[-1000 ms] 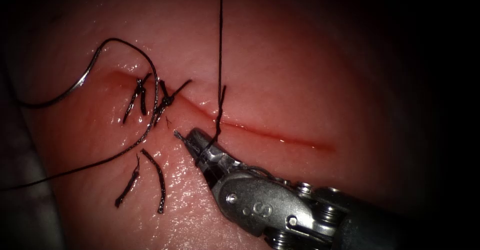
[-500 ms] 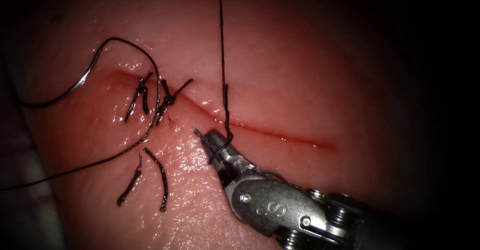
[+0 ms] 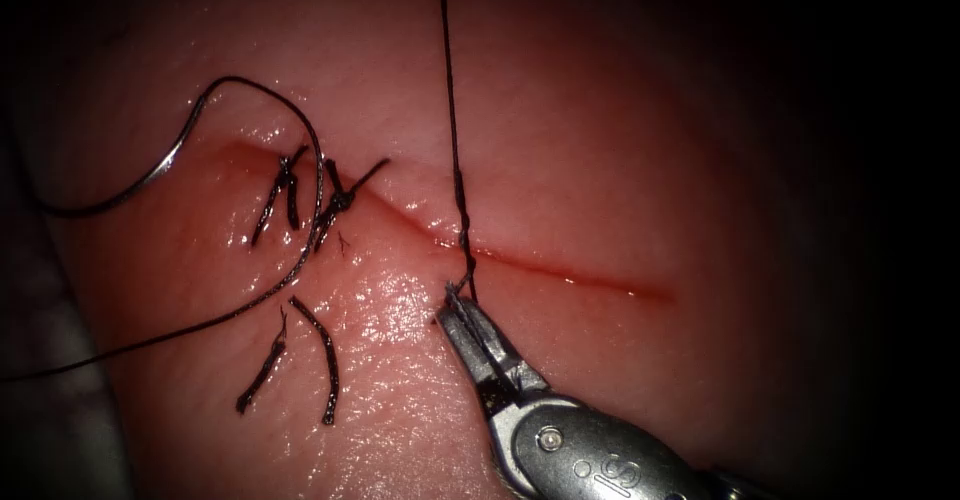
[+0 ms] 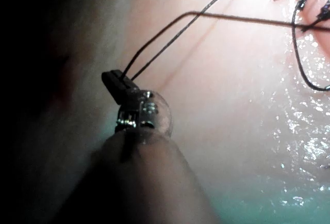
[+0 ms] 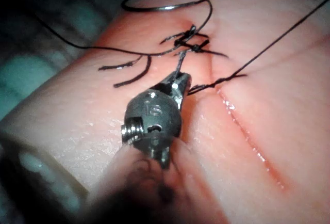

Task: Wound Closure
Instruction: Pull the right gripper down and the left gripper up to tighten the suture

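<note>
My right tool (image 3: 452,300) comes in from the lower right, jaws shut on a short thread tail just below the cut (image 3: 580,280). In the right wrist view the same tool (image 5: 179,82) grips that tail beside a twist of thread (image 5: 216,82). The long thread (image 3: 447,80) rises straight up from a twisted section lying over the cut. The left tool (image 4: 117,77) is shut on the thread, with two strands leaving its jaws. The curved needle (image 3: 160,168) lies free on the tissue (image 3: 600,140) at the cut's left end, held by neither tool and not in the tissue.
Two tied stitches (image 3: 335,200) cross the left part of the cut. Cut thread ends (image 3: 322,355) lie on the tissue below them. A slack thread loop (image 3: 300,260) runs from the needle around the stitches and off to the left.
The right tool has drawn back to the right and downward. The thread wrapped round its jaws has slid off into a twist over the cut, the jaws keeping the tail.
</note>
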Robot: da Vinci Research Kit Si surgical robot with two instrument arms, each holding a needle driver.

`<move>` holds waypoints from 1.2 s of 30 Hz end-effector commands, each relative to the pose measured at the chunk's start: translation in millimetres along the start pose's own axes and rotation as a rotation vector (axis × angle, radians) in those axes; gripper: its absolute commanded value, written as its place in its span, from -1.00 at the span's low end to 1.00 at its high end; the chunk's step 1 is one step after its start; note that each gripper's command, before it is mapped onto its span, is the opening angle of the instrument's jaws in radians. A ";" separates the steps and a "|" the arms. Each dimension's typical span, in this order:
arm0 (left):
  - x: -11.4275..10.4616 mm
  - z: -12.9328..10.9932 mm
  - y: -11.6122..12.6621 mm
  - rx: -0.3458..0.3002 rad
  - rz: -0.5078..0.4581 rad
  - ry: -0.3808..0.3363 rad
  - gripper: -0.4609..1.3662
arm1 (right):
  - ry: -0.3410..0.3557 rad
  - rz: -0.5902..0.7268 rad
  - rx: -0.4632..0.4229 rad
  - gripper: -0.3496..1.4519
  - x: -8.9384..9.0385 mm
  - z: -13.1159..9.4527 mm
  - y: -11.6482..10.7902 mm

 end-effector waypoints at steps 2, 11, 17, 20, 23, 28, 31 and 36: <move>-0.4 0.5 0.1 0.000 0.001 -0.001 -0.88 | 0.011 0.000 0.015 -1.00 -0.1 0.4 -0.1; -1.8 1.7 -0.3 0.008 0.001 -0.002 -0.88 | 0.025 0.028 0.057 -1.00 0.4 0.7 -0.9; -3.1 2.5 -0.6 0.017 0.002 -0.006 -0.88 | -0.007 0.163 0.110 -1.00 0.5 0.7 -2.0; -4.2 3.2 -0.5 0.025 0.011 -0.011 -0.88 | -0.043 0.208 0.142 -1.00 0.4 0.7 -2.6; -5.1 3.8 -0.3 0.032 0.010 -0.012 -0.88 | -0.067 0.233 0.155 -1.00 0.0 0.8 -2.9; -6.9 4.8 0.5 0.042 0.009 -0.012 -0.88 | -0.074 0.232 0.181 -1.00 -0.6 0.3 -3.7; -7.5 5.1 0.5 0.045 0.011 -0.015 -0.88 | -0.079 0.229 0.198 -1.00 -0.7 -0.1 -4.3; -8.0 5.5 0.3 0.047 0.006 -0.017 -0.88 | -0.077 0.224 0.231 -1.00 -0.9 -0.7 -5.4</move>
